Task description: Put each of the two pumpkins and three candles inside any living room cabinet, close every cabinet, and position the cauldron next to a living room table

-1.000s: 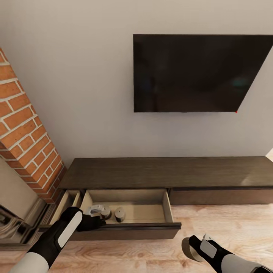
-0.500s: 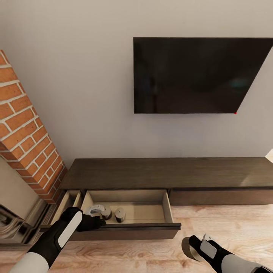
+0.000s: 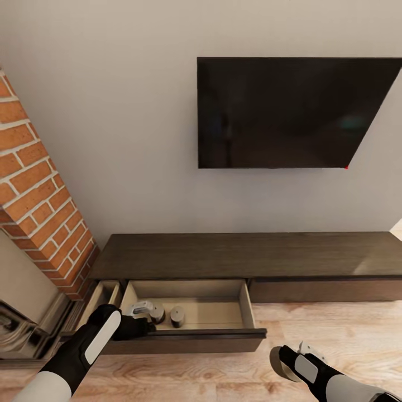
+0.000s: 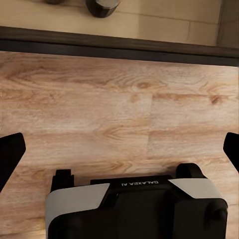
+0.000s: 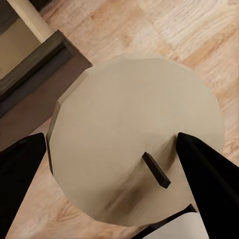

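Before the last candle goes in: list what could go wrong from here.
1. The right gripper holds the third candle over bare floor beside the open drawer; a slip drops it outside.
2. The left gripper hangs by two candles already inside and might nudge them.

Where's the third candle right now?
The pale beige stubby candle sits between the right tool's fingers, low at the head view's right, above the wood floor, just in front of the open dark-brown cabinet drawer holding two other candles.
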